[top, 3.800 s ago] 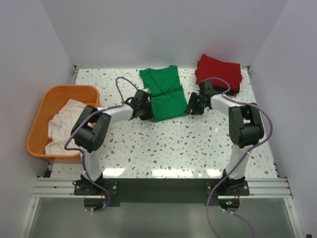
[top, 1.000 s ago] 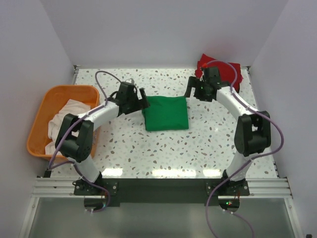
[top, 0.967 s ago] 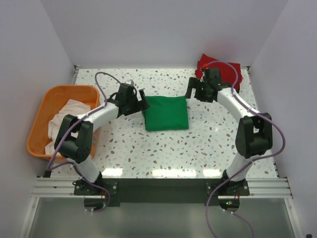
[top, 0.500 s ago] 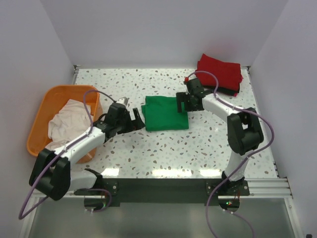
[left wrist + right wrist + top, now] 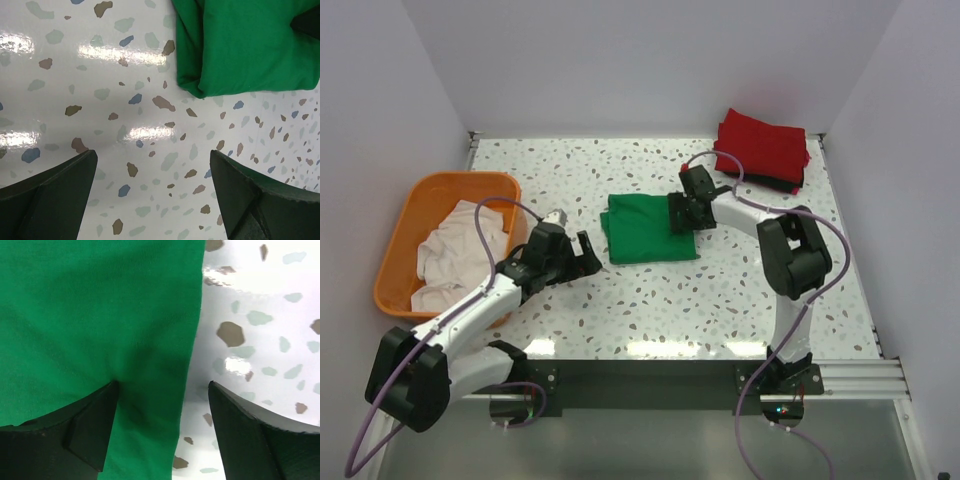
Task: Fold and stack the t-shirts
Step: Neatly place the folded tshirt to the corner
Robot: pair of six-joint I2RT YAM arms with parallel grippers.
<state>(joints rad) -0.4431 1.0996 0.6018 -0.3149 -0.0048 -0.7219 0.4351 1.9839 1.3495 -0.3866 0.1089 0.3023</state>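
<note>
Narrowing the right gripper point(image 5: 682, 212), jaws yet apart, astride the folded bright green cotton t-shirt's point(image 5: 642, 230) edge; withdrawing the left gripper point(image 5: 584, 253), spread wide, empty; probably starting pickup for stacking.

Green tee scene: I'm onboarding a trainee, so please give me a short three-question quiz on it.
1. True or false: the green tee is folded.
2. Where is the white tee? A) in the basket B) on the red tee C) under the green tee
3. Which arm's fingers straddle the green tee's edge?
Key: 1 true; 2 A; 3 the right fingers.
</note>
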